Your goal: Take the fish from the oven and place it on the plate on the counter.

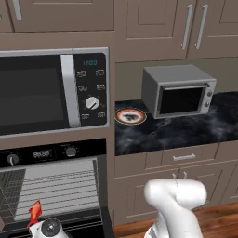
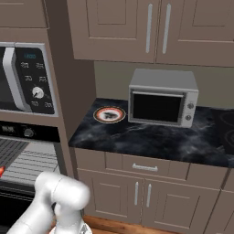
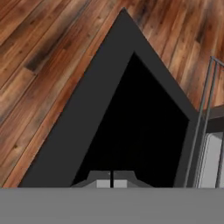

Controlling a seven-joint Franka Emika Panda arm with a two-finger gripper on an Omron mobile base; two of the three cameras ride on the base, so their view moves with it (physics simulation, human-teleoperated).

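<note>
One tiny red fish (image 1: 35,210) sits at the front of the oven (image 1: 56,186), on its wire rack (image 1: 60,188), just above the arm's white wrist. The gripper (image 3: 111,179) has its fingertips pressed together, over the open oven door (image 3: 118,122); they do not pinch the fish. Readable writing: the microwave (image 1: 51,90) display shows "12:00". The orange-rimmed plate (image 1: 130,116) lies on the black counter (image 1: 186,130) beside the toaster oven (image 1: 179,90).

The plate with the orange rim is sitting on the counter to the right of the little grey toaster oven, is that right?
Not quite. The plate is on the counter, but left of the toaster oven, between it and the microwave. The left base view shows this.
</note>
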